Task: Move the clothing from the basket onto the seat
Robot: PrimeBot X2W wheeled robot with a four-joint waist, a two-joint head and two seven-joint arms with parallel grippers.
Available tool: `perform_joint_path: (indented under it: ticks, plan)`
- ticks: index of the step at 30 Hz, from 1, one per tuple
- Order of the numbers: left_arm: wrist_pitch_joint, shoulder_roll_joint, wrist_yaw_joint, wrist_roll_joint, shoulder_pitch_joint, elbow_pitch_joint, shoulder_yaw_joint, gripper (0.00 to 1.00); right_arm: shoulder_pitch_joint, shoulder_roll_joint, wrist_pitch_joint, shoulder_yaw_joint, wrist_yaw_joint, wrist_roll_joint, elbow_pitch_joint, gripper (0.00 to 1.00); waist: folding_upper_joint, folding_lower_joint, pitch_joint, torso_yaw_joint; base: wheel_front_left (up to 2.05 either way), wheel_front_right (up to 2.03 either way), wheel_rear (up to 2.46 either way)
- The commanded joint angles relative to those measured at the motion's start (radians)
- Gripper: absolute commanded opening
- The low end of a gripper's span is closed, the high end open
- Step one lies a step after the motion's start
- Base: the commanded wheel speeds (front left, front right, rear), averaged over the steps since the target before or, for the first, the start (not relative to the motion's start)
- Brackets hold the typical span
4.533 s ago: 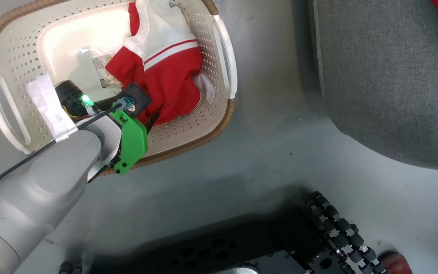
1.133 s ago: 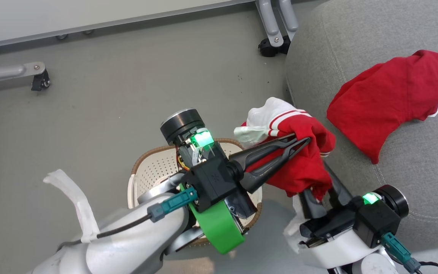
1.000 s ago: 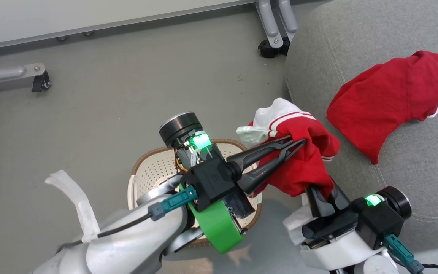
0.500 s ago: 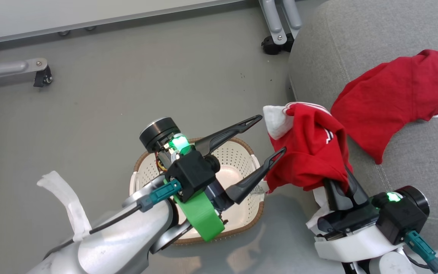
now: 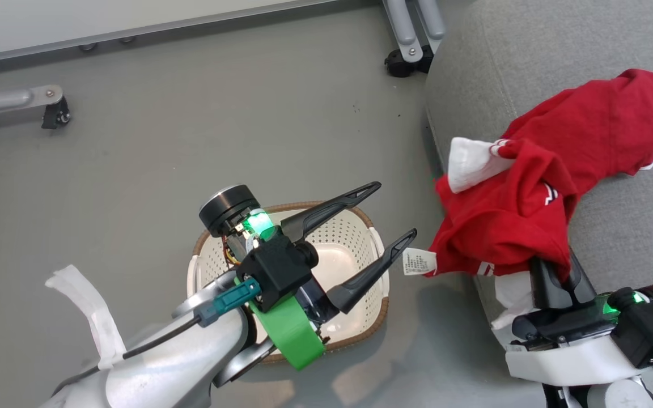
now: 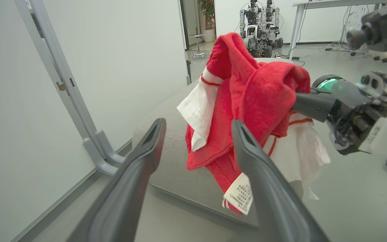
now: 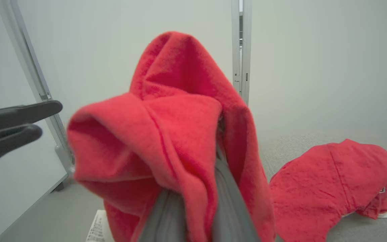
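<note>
Having let go, the left gripper (image 5: 395, 208) is gaping beside the seat (image 5: 615, 243) while the right gripper (image 5: 553, 275) is carrying the garment (image 5: 502, 215) (clamped tight) over the seat's edge, where releasing early would be risking a slide to the floor (image 5: 190, 113).

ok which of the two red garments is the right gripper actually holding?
The striped garment: red and white, bunched over the right gripper, white label dangling. The plain shirt lies on the seat, in neither gripper.

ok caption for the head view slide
Right gripper holds the red-and-white garment over the seat edge; left gripper open above the basket.
</note>
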Motion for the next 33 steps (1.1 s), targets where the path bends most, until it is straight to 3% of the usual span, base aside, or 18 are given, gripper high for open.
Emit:
perform_joint_path:
  ticks: [1,21,27,33]
  plan:
    - [0.003,0.010,0.003,0.004,0.011,-0.009,0.004,1.00,0.011,-0.001,-0.001,-0.007,-0.001,0.003,-0.017,0.00,0.0000,0.0000,0.017,-0.034,0.00,0.00,0.00]
    - [0.092,0.126,0.022,0.047,-0.027,-0.181,-0.021,1.00,0.042,-0.001,-0.002,-0.073,-0.001,0.116,-0.144,0.00,0.0000,0.0000,0.177,-0.329,0.00,0.00,0.00]
    - [0.122,0.154,0.027,0.059,-0.030,-0.226,-0.029,1.00,0.055,-0.001,-0.002,-0.097,-0.001,0.152,-0.163,0.00,0.0000,0.0000,0.214,-0.368,0.00,0.00,0.00]
    - [0.137,0.167,0.021,0.066,-0.039,-0.267,-0.037,1.00,0.015,-0.001,-0.002,-0.150,-0.001,0.181,-0.178,0.00,0.0000,0.0000,0.260,-0.355,0.00,0.00,0.00]
